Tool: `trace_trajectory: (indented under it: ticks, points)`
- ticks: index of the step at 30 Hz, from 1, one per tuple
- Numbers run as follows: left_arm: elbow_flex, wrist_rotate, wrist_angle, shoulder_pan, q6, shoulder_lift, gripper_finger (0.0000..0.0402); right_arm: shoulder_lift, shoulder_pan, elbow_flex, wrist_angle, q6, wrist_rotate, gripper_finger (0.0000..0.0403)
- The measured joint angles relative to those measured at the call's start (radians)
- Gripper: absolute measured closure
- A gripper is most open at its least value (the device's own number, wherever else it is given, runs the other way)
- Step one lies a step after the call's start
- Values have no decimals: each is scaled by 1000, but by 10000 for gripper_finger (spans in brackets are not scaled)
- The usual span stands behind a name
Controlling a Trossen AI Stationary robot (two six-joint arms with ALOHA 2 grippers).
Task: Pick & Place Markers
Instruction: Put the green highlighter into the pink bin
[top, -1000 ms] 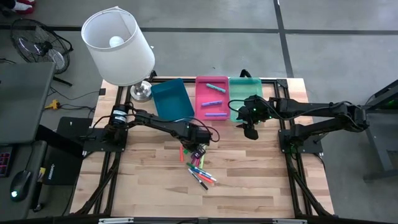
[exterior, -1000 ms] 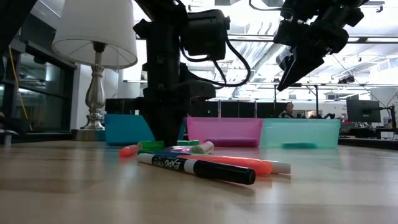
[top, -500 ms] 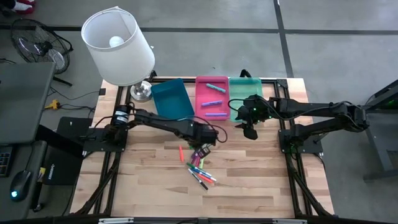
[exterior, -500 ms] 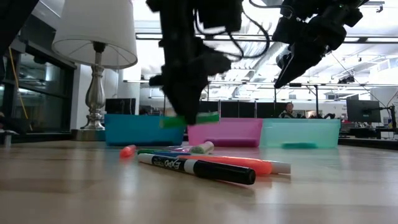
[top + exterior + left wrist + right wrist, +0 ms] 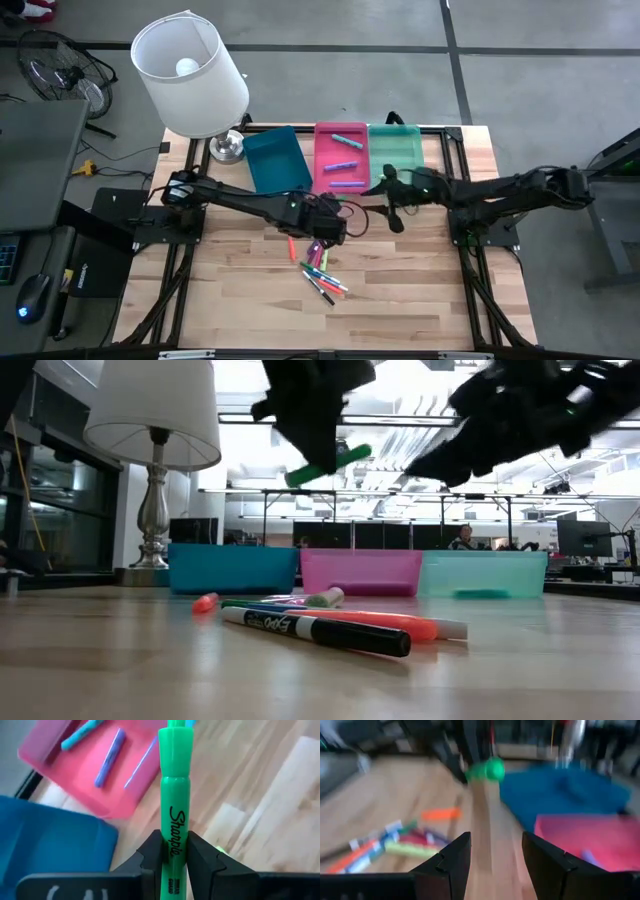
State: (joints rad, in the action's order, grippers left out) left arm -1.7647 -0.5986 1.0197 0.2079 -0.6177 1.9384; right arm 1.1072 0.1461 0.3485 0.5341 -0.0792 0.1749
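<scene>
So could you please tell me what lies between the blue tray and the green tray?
The pink tray sits between the blue tray and the green tray, with blue and purple markers lying in it. The high view shows this best.

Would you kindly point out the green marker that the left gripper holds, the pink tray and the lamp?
green marker [image 5: 174,815], left wrist view, on the middle of its barrel.
pink tray [image 5: 327,158], high view, on its bare floor.
lamp [image 5: 152,405], low view, on its white shade.

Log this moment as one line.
left gripper: shut on green marker, raised | right gripper: open, empty, facing it | pile: on table
</scene>
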Motion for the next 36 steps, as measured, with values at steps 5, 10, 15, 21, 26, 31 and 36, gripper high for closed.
trace_trajectory:
  ticks: [5,10,15,21,26,31,36]
  points:
    - [-1,-43,-152,18,118,-18,345,1,-66,-152,489,15,-12,238]
    - [-1,-18,-341,15,251,-18,345,1,-103,-220,677,27,-21,238]
    - [-1,13,-487,15,362,-18,345,2,-138,-212,684,15,-1,238]
    - [-1,59,-592,15,433,-18,345,2,-179,-175,690,-5,1,238]
    - [-1,91,-627,8,457,-19,345,2,-213,-145,673,-10,1,238]
    - [-1,124,-659,1,466,-19,345,2,-226,-124,671,-15,1,241]
    - [-1,136,-694,1,490,-19,345,2,-226,-111,659,-15,7,268]
